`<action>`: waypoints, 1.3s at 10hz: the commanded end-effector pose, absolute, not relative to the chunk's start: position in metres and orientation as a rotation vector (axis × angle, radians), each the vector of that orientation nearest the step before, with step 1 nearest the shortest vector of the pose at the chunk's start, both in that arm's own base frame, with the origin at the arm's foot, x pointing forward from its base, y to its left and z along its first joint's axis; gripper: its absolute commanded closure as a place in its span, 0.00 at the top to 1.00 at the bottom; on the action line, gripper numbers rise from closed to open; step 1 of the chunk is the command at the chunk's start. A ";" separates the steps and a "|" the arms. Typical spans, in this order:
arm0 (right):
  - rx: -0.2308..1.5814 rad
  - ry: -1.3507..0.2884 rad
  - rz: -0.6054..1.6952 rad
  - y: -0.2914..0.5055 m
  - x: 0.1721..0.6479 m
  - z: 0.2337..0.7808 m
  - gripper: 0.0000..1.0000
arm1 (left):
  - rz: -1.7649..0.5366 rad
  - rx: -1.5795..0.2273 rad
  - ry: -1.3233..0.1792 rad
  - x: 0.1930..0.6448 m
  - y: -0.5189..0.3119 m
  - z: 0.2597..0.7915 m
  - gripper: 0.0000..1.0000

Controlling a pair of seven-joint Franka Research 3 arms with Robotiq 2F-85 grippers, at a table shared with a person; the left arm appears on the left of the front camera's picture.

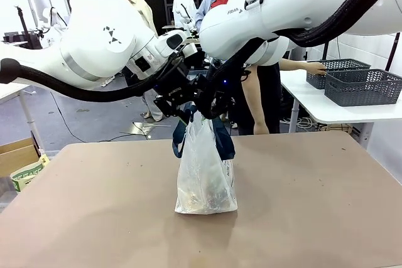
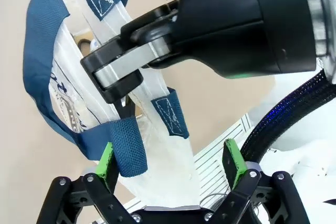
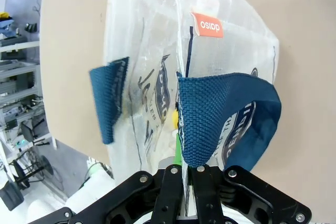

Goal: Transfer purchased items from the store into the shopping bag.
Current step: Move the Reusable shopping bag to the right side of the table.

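Standing on the surface (image 1: 314,205) near its middle, the shopping bag (image 1: 205,174) is being pinched at its top by the right jaws; the left jaws are gaping around a navy handle (image 2: 126,150), gripping nothing. The bag is staying upright.
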State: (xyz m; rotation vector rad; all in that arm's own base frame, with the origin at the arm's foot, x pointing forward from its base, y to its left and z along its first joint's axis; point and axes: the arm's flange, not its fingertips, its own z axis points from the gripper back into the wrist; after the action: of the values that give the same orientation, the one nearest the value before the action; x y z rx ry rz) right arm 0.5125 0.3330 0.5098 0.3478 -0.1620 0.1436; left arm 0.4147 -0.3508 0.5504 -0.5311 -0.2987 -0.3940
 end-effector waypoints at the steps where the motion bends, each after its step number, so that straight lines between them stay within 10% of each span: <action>1: 0.371 -0.178 0.129 0.338 0.516 0.510 0.00 | -0.411 -0.542 -0.298 0.412 -0.349 0.543 1.00; 9: 0.380 -0.173 0.128 0.339 0.517 0.509 0.00 | -0.333 -0.459 -0.267 0.427 -0.361 0.514 1.00; 13: 0.384 -0.170 0.124 0.339 0.517 0.507 0.00 | -0.304 -0.447 -0.287 0.431 -0.365 0.513 0.53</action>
State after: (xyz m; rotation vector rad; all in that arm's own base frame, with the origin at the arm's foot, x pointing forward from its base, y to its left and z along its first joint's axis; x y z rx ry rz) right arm 0.5148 0.3353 0.5064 0.3507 -0.1617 0.1439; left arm 0.4305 -0.3596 0.5126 -0.4521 -0.2669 -0.3263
